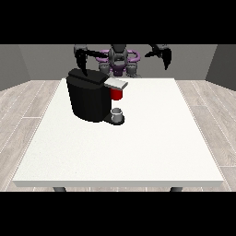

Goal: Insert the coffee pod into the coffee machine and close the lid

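The machine (89,96) stands on the white surface (138,152), toward the far edge and over at the view's left, a squat black block with a sloping top. From its front juts a grey lid (116,84), lying nearly flat, and right under that lid something red (116,94) shows (the pod or the pod holder, I cannot tell which from here). Below, on the black drip base, sits a small grey cup (117,113), upright.

The robot (119,60) is behind the far edge, dark torso with purple about the shoulders. Both arms are raised and spread. The hand at the view's left (83,59) hangs just above the machine's back corner, its dark fingers (85,69) pointing down toward the top; whether they touch the casing I cannot make out, and they look fairly straight, apart rather than closed on anything. The hand at the view's right (162,54) is held up in the air, well apart from the machine and over nothing but the far edge, fingers drooping downward, spread and holding nothing.
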Robot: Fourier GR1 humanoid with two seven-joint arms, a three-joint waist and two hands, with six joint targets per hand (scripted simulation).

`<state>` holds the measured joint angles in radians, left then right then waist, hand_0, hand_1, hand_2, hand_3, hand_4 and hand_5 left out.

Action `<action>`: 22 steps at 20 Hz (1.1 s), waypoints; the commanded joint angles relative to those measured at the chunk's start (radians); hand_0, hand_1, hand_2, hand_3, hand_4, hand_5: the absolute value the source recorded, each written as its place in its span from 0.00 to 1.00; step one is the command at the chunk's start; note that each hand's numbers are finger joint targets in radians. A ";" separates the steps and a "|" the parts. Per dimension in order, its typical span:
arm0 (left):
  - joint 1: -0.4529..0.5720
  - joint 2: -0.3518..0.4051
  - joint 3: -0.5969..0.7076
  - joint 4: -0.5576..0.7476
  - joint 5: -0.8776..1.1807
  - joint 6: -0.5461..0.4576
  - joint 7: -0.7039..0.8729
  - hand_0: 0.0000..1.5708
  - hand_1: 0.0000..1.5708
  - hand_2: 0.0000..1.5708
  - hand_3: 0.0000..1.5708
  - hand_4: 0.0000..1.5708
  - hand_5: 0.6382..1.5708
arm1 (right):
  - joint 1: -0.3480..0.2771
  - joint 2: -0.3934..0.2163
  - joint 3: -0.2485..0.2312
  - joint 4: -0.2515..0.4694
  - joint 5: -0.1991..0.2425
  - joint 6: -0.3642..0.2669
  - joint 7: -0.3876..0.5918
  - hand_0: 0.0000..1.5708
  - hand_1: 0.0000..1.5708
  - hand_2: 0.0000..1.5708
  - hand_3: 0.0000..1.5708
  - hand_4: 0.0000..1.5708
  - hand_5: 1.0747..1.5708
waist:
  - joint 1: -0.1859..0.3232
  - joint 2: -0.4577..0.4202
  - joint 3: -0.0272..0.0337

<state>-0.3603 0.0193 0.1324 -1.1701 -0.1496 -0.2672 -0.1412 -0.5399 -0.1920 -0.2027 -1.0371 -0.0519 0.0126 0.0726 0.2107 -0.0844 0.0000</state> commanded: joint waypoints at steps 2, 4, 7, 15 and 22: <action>0.047 0.004 -0.014 -0.151 0.046 -0.012 0.063 0.00 0.00 0.00 0.00 0.22 1.00 | -0.040 0.022 0.022 0.041 0.004 0.005 -0.047 0.00 0.00 0.00 0.00 0.00 1.00 | -0.003 0.037 0.0002; 0.087 0.022 -0.021 -0.144 0.025 -0.011 0.020 0.00 0.00 0.00 0.00 0.22 1.00 | -0.062 0.016 0.032 0.047 0.018 0.003 -0.050 0.00 0.00 0.00 0.00 0.00 1.00 | -0.001 0.070 0.0002; 0.117 0.031 -0.007 -0.209 0.065 -0.014 0.058 0.00 0.00 0.00 0.00 0.24 1.00 | -0.068 0.029 0.052 0.056 0.025 0.005 -0.047 0.00 0.00 0.00 0.00 0.00 1.00 | -0.026 0.069 0.0001; 0.170 0.046 -0.013 -0.242 0.041 0.030 0.014 0.00 0.00 0.00 0.00 0.20 1.00 | -0.175 0.032 0.080 0.041 0.039 0.005 0.020 0.00 0.00 0.00 0.00 0.13 1.00 | -0.051 0.100 -0.0001; 0.085 0.087 0.006 -0.253 0.052 0.030 0.088 0.00 0.00 0.00 0.00 0.22 1.00 | -0.278 0.005 0.117 0.069 0.093 0.033 -0.029 0.00 0.00 0.00 0.00 0.08 1.00 | -0.028 0.160 0.0000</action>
<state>-0.2511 0.0937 0.1341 -1.4129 -0.1029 -0.2395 -0.0943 -0.7675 -0.1728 -0.1064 -0.9763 0.0183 0.0250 0.0465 0.1789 0.0647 -0.0001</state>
